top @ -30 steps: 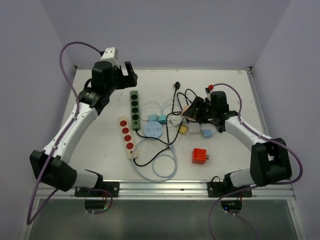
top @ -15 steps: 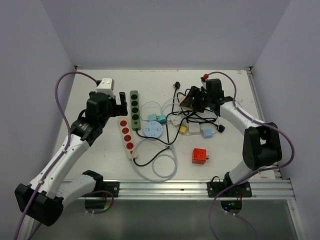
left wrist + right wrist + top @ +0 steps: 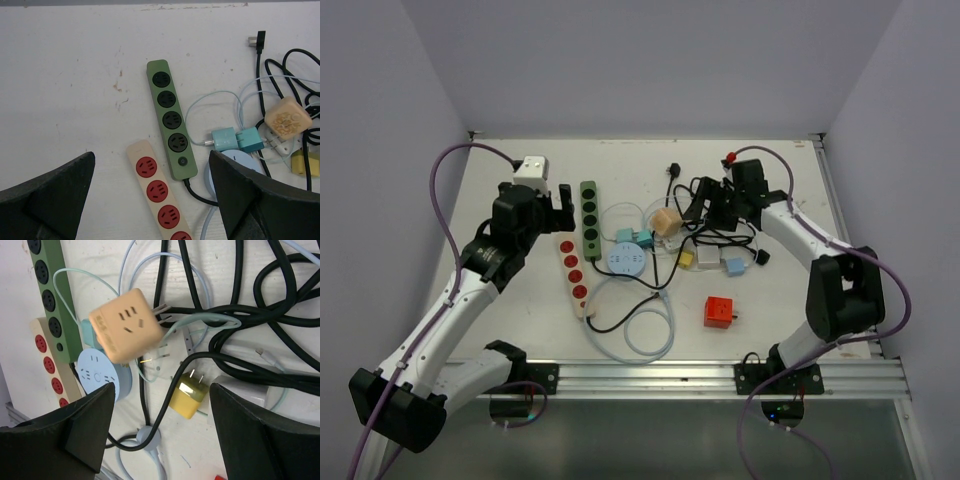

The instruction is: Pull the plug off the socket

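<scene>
Right gripper (image 3: 160,405) hangs open and empty over the cable tangle (image 3: 260,315), the peach cube plug (image 3: 126,325) loose in mid-air below it with prongs bare and in no socket, so the pull looks done; left gripper (image 3: 151,160) gapes empty above the green power strip (image 3: 167,120).

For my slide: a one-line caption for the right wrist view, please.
Open right gripper over a peach adapter, prongs bare, among black cables.

Cube adapter (image 3: 666,222) between far strip (image 3: 589,208) and cable tangle (image 3: 236,270).
</scene>
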